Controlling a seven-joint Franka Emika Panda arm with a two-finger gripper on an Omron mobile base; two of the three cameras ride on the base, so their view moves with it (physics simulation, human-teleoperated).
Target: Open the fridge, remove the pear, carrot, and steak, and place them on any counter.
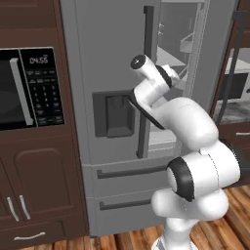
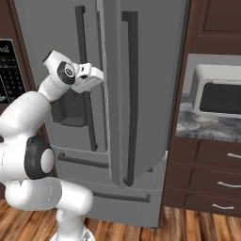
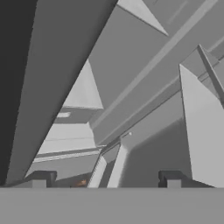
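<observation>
- Right base view: your two-finger gripper (image 2: pixel 96 75) sits at the tall grey French-door fridge (image 2: pixel 141 94), its right door ajar
- Hand view: jaws wide, empty; next, swing that door wider

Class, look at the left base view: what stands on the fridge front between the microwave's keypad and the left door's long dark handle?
The dark dispenser recess of the fridge sits between the microwave and the handle, in the left base view.
</observation>
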